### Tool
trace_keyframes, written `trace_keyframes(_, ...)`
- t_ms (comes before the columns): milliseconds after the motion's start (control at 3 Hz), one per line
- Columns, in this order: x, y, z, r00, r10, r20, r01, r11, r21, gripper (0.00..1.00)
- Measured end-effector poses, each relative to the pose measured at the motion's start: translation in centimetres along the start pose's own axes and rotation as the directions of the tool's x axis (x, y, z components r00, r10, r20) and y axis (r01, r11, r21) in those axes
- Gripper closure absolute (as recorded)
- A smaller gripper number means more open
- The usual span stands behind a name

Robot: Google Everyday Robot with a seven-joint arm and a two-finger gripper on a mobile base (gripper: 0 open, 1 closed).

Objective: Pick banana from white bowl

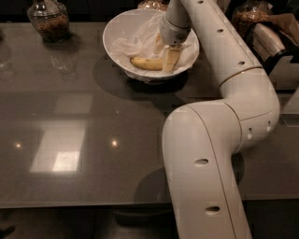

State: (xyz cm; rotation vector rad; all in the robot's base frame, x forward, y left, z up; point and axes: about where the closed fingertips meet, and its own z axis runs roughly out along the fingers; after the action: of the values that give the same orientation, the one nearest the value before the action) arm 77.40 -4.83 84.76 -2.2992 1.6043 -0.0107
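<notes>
The yellow banana (145,63) lies on crumpled white paper inside the tilted white bowl (111,29) at the back of the dark table. My gripper (169,61) reaches down into the bowl from the long white arm and sits at the banana's right end, covering it. The banana's left part and its dark tip show, resting low in the bowl.
A glass jar with brown contents (47,19) stands at the back left, another (247,17) at the back right, and a third (152,4) behind the bowl. A beige and black object (274,43) lies at the right edge. My arm's big white elbow (219,140) covers the right foreground.
</notes>
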Motion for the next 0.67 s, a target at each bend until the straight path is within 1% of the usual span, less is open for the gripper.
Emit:
trace_keyframes(333,0.49,0.01,0.51,1.0,0.005,-0.015,-0.005,0.9999,-0.009,0.39)
trace_keyframes(667,0.66,-0.12,0.53,1.0,0.001,-0.028,-0.002,0.9999,-0.011,0.58)
